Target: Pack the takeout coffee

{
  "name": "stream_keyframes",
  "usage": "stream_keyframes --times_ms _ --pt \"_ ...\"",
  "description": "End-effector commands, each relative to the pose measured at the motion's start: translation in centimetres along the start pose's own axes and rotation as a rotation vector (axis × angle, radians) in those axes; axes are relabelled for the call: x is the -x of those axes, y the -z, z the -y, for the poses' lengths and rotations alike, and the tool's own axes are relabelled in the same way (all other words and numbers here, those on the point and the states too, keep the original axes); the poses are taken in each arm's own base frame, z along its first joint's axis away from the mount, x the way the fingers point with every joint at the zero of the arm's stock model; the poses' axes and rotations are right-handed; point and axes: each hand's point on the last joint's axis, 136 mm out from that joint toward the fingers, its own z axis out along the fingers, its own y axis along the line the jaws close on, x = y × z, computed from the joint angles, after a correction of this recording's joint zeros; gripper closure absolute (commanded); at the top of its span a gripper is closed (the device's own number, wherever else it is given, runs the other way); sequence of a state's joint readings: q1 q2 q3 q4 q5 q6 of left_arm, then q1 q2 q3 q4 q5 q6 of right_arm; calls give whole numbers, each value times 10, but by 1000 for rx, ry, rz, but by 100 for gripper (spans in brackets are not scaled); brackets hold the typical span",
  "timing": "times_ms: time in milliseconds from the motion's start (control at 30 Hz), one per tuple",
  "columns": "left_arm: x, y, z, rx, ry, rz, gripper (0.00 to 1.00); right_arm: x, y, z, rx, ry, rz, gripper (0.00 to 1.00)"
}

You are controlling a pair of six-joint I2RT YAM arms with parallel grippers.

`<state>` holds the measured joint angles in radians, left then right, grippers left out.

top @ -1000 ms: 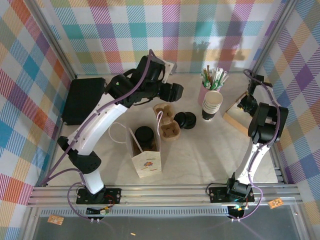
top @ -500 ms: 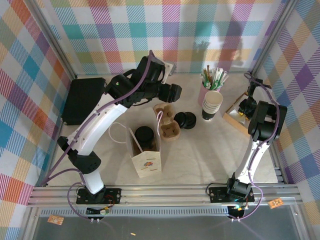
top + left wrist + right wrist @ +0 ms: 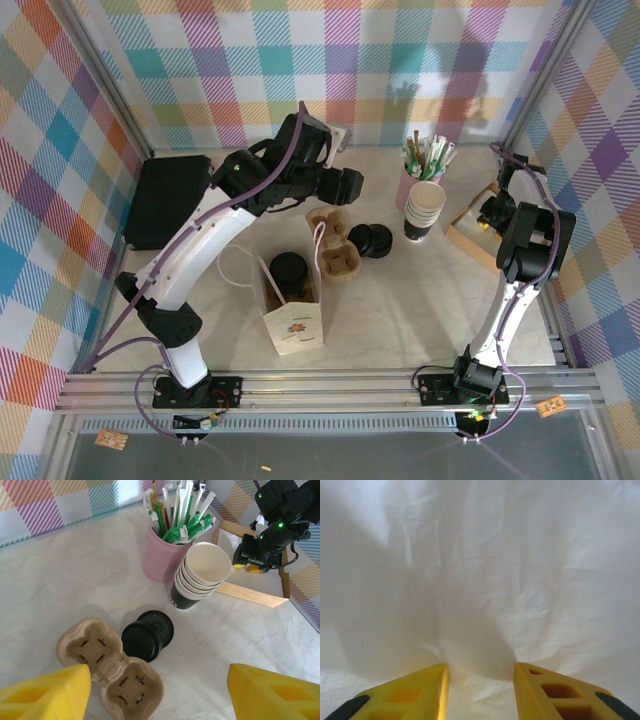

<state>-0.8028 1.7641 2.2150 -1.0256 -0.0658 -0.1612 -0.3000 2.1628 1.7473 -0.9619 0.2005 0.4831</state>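
Left gripper [image 3: 160,682] stays spread wide, right gripper [image 3: 477,675] barely shifted over white paper [image 3: 485,565], grip unclear

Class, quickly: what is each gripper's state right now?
Left gripper: open, holding nothing.
Right gripper: part-closed against white paper; whether it grips cannot be told.

black-lidded takeout coffee [image 3: 289,271] stands upright inside the paper bag [image 3: 298,326].

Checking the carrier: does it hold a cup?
No, the pulp cup carrier has empty wells; the black lids lie beside it.
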Motion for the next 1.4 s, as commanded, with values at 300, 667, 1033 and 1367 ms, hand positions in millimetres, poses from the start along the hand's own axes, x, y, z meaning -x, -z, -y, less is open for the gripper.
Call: stream_keyframes --times_ms 300,667,1033,1367 --pt "0 7 -3 12 42 19 28 3 13 2 7 22 1 64" --pt "1 10 -4 14 42 21 28 -7 0 -2 29 9 -42 82" --pt "-2 13 -5 20 28 13 28 -10 -1 2 11 15 -53 52" --pt "-5 15 -3 8 21 0 28 -23 -16 2 24 1 -94 78"
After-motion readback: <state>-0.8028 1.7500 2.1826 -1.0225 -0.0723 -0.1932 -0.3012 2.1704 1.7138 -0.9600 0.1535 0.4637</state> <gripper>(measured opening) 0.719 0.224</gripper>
